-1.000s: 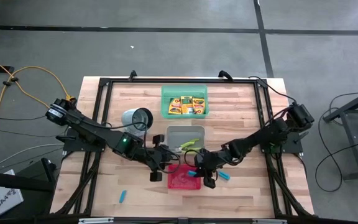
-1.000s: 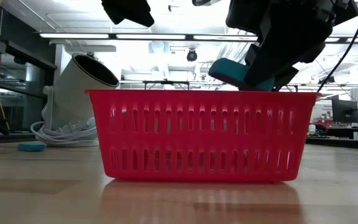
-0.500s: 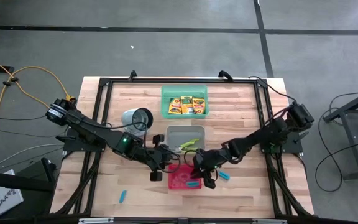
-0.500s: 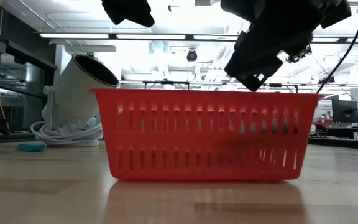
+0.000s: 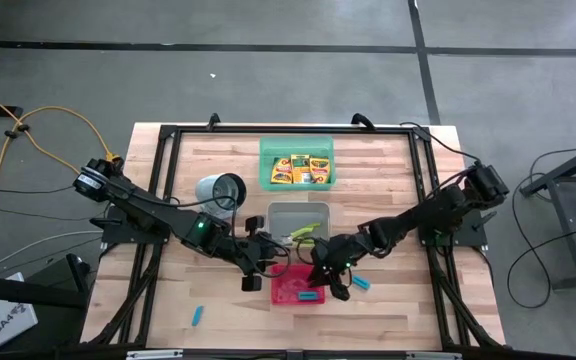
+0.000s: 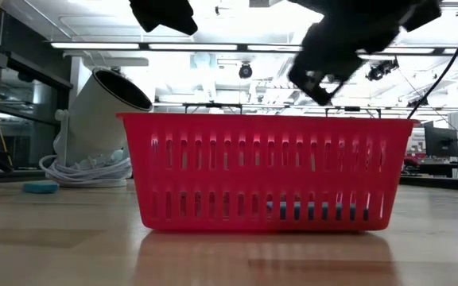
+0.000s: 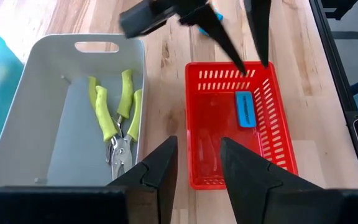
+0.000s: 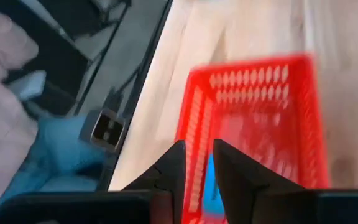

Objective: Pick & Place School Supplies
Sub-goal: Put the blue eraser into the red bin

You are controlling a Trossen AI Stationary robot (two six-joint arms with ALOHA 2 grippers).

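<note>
A light-blue piece [image 7: 245, 109] lies flat on the floor of the red tray [image 5: 286, 290]; it also shows through the tray's slots [image 6: 308, 210]. My right gripper [image 5: 326, 277] hangs nearly closed just above the tray's right part, with nothing between its fingers [image 7: 229, 50]. My left gripper [image 7: 197, 168] waits open above the table, left of the red tray, holding nothing. Yellow-green-handled pliers [image 7: 120, 121] lie in the grey tray [image 7: 55, 81]. Crayon boxes [image 5: 300, 167] sit in the green tray [image 5: 268, 150].
Two more light-blue pieces lie on the bare wood, one right of the red tray [image 5: 362, 284] and one near the front left [image 5: 199, 316]. A white cup [image 5: 220, 191] lies on its side with a coiled cable left of the grey tray.
My right gripper has let go of the light-blue piece. The piece has fallen into the red tray and now lies flat on its floor. The gripper has risen a little above the tray's rim and tipped.
</note>
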